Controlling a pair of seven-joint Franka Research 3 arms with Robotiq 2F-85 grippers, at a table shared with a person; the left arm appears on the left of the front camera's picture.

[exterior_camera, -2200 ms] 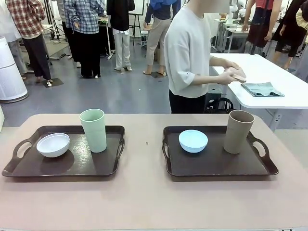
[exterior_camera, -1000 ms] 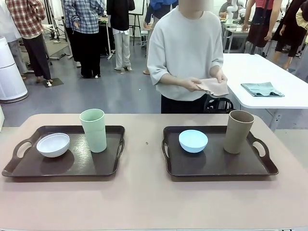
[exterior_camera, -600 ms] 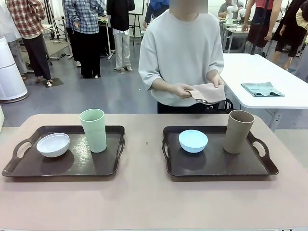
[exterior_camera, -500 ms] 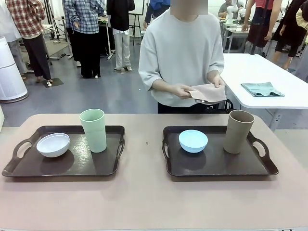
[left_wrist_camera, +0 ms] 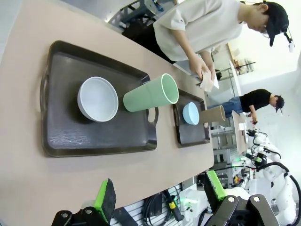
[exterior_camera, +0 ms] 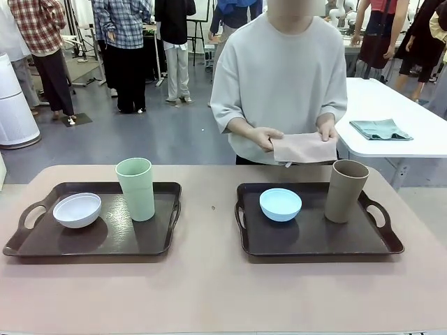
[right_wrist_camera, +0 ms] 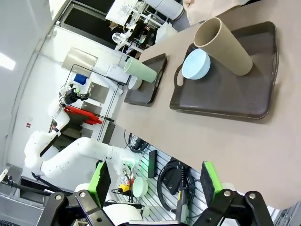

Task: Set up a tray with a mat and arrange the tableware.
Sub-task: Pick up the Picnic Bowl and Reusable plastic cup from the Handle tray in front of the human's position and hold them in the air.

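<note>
The left claw point(left_wrist_camera: 159, 178) hangs back from the near edge of the desk point(exterior_camera: 209, 279), well apart from the light blue bowl point(exterior_camera: 280, 204), with its green-padded fingers spread wide and nothing between them.

Far to the left of the light blue bowl lies the left tray point(exterior_camera: 105, 237), dark brown with handles at both ends. In it the white bowl point(exterior_camera: 77, 209) sits at the end farthest from the light blue bowl. The pale green tumbler point(exterior_camera: 135, 188) stands upright at the end nearer to it, close beside the white bowl without touching it.

The light blue bowl itself rests upright in the left half of the right tray point(exterior_camera: 314, 237).

Beyond the light blue bowl and a little to its right, a person point(exterior_camera: 279, 77) stands at the far edge of the desk. The person holds a pinkish-beige mat point(exterior_camera: 304, 147) flat, off the desk, with one hand point(exterior_camera: 269, 137) on its left edge and the other hand point(exterior_camera: 326, 130) on its right.

To the right of the light blue bowl, in the same tray and clear of it, the tan tumbler point(exterior_camera: 346, 190) stands upright.

Farther right and behind, a folded grey-green cloth point(exterior_camera: 380, 129) lies on a white table point(exterior_camera: 419, 112).

The right claw point(right_wrist_camera: 155, 165) is likewise held back from the near edge, well apart from the light blue bowl, with its jaws wide apart and empty.
</note>
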